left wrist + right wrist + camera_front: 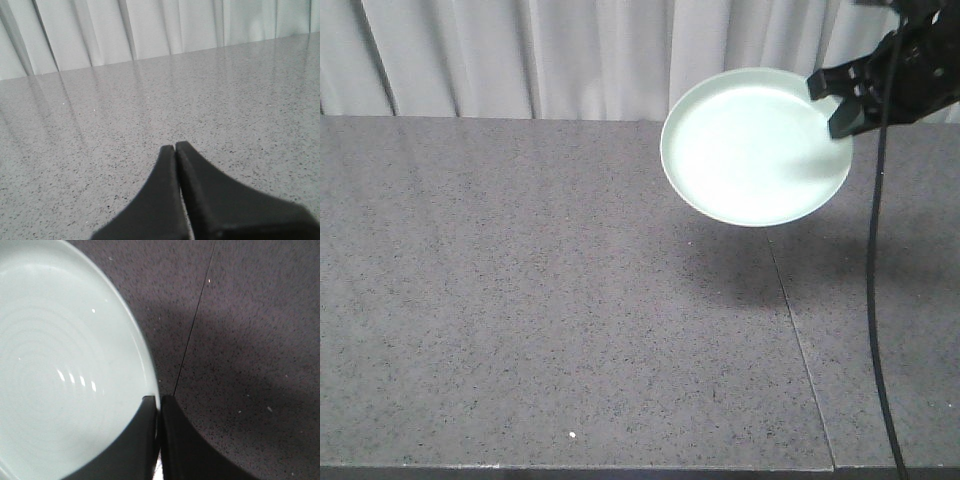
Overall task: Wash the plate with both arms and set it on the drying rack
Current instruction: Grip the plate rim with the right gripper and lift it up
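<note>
One plate (750, 150), pale mint green, round, low rim: held clear of the tabletop (520, 300), tilted with its face toward the front camera, above the far end of the seam (800, 340). Its shadow (740, 265) falls across that seam.
One right end effector (832, 105): clamped on the plate's rim, on the side right of the seam, one finger on the face and one behind.
One black cable (873, 280): hangs down right of the seam.
One left end effector (175, 147): fingers pressed together with nothing between them, over speckled stone; its place relative to the seam cannot be told.
One white curtain (520, 50): beyond the seam's far end.
</note>
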